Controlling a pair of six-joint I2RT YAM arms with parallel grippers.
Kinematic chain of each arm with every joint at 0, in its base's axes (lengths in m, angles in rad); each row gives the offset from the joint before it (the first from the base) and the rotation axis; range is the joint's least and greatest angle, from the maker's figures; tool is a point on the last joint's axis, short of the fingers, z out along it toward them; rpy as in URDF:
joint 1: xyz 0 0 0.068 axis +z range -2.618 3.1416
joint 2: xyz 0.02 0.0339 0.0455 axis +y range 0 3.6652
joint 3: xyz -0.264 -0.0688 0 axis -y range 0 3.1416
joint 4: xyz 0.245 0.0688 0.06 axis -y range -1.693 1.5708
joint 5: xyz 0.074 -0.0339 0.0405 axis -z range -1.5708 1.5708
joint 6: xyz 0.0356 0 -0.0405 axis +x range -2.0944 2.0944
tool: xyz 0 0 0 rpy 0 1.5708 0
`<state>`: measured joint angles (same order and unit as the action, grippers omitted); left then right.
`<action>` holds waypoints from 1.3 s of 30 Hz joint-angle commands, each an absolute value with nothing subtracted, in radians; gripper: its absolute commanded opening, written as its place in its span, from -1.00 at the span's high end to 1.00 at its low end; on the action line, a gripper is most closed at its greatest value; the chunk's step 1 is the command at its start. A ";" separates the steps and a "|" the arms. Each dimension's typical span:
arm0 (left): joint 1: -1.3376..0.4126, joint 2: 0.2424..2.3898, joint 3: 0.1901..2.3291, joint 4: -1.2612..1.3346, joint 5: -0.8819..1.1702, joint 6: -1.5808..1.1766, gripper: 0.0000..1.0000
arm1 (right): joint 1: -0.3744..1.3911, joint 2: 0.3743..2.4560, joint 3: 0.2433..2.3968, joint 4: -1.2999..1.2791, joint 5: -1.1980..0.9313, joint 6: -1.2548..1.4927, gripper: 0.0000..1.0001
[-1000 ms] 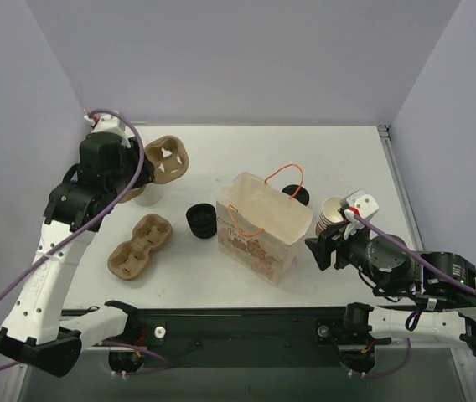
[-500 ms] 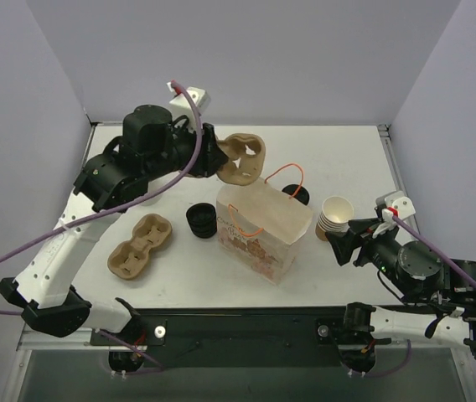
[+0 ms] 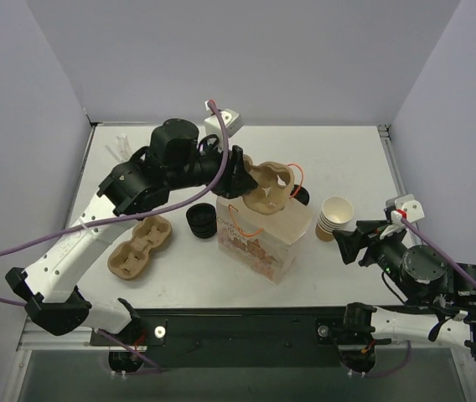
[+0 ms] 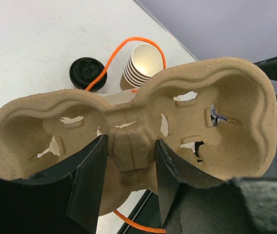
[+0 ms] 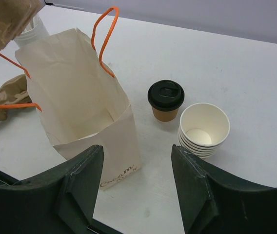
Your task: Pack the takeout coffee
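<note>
My left gripper (image 4: 131, 146) is clamping a pulp cup carrier (image 4: 128, 114) above the paper bag (image 3: 263, 230); my right gripper (image 5: 137, 156) is hanging wide and empty (takeout coffee (image 5: 166, 100) sitting just beyond).

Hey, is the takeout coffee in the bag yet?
Not yet: the takeout coffee stands on the table, lidded, outside the paper bag.

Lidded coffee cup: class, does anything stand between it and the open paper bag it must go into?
Yes. A cardboard cup carrier, pinched by the left fingers, hangs over part of the mouth of the bag. The coffee cup stands beside the bag, nothing between them.
</note>
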<state>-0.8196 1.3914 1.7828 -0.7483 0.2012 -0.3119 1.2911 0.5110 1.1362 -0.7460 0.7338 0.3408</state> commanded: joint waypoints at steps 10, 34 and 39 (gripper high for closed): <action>-0.847 1.424 1.712 -0.653 0.262 -0.334 0.04 | 1.298 0.518 1.108 -0.749 0.772 0.377 -0.15; -0.884 1.493 1.654 -0.727 0.055 -0.272 0.03 | 1.298 0.658 1.158 -0.749 0.870 0.446 -0.15; -0.910 1.523 1.669 -0.756 0.008 -0.242 0.03 | 1.298 0.652 1.149 -0.749 0.873 0.454 -0.15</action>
<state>-0.8894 1.5055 1.6222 -0.7193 0.0586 -0.2752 1.2911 0.6529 1.1217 -0.7525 0.8188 0.4316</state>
